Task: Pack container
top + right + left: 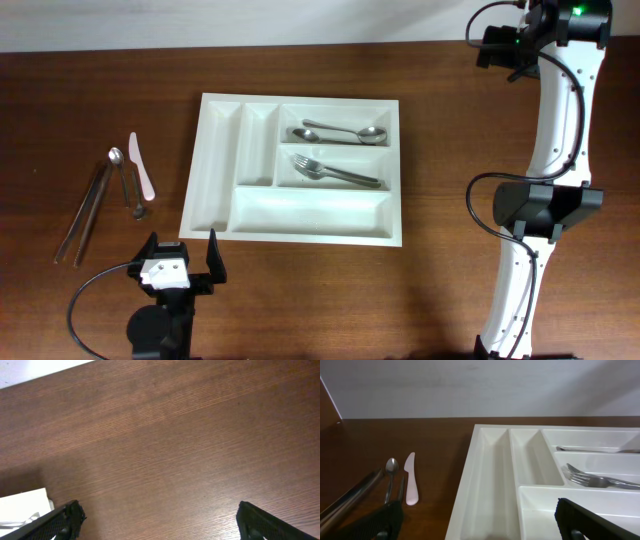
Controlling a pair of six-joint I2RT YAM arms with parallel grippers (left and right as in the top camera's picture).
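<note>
- The white plastic cutlery tray [310,212] lies flat at the middle of the dark wooden table [440,120], with its two narrow upright compartments at its left end.
- A metal spoon [340,133] lies lengthwise in the upper right compartment, its bowl toward the right.
- A metal fork [335,172] lies in the compartment just below, its tines toward the left.
- The two upright compartments and the long bottom one show only bare white floor.
- Left of the tray, apart from it, lie a pair of chopsticks, a small spoon [115,158], a pale plastic knife [141,167] and another small utensil [135,195] whose kind I cannot make out.
- The left gripper [182,255] sits just beyond the tray's near left corner. Its fingers are spread wide and hold nothing.
- In the right wrist view, the right gripper [157,520] is over bare wood, its fingers far apart and holding nothing.
</note>
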